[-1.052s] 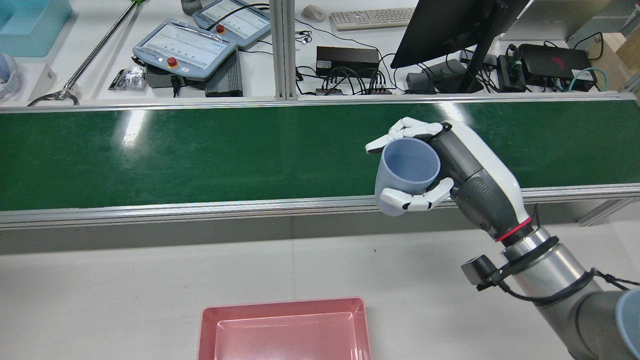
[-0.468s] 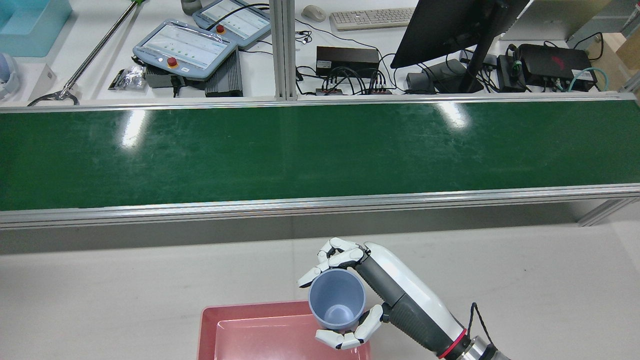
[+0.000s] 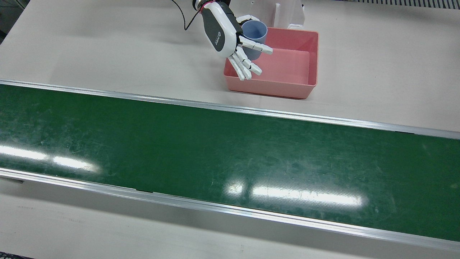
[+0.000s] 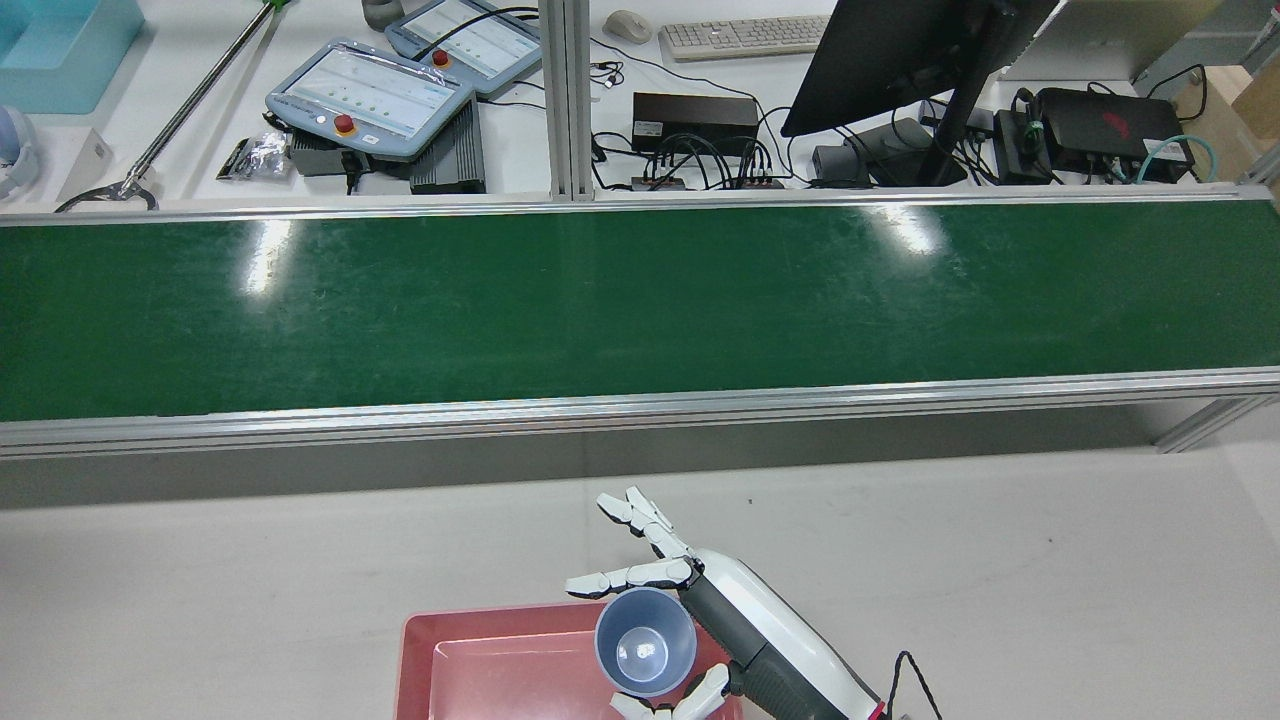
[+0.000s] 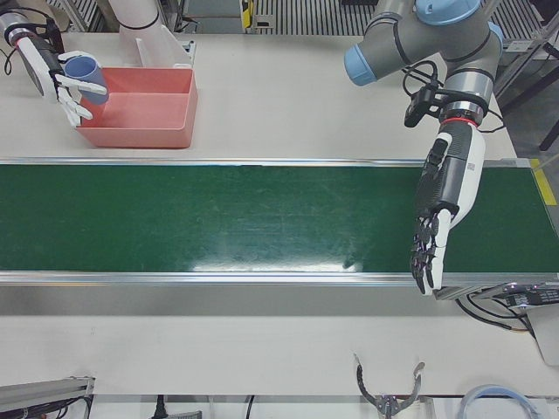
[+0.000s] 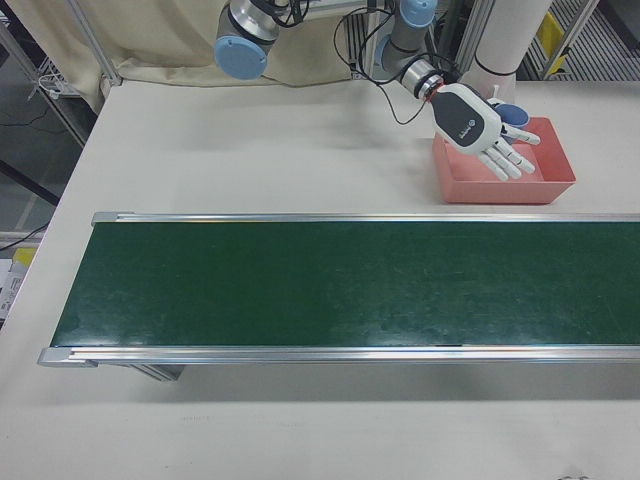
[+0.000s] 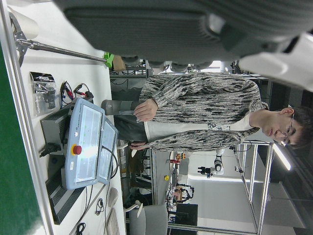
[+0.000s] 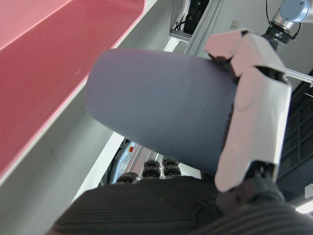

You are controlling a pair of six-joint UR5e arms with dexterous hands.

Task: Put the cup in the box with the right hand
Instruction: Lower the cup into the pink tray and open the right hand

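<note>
The blue cup (image 3: 256, 29) stands upright with its mouth up, over the corner of the pink box (image 3: 284, 85) nearest my right hand (image 3: 224, 34). The hand's fingers (image 3: 244, 66) are spread wide beside the cup, and only a finger and the thumb (image 8: 249, 107) still lie along its wall. In the rear view the cup (image 4: 645, 640) sits inside the box's outline (image 4: 520, 612), with the hand (image 4: 745, 625) at its right. Whether the cup's base touches the box floor is hidden. My left hand (image 5: 439, 209) hangs open and empty over the belt's far end.
The green conveyor belt (image 3: 215, 154) runs across the table between the box and the operators' side. Teach pendants (image 4: 370, 95), a monitor (image 4: 900, 50) and cables lie beyond the belt. A white pedestal (image 3: 287, 12) stands just behind the box.
My right hand carried the cup from over the belt back to the box, lowered it, and its fingers are spreading open around the cup.
</note>
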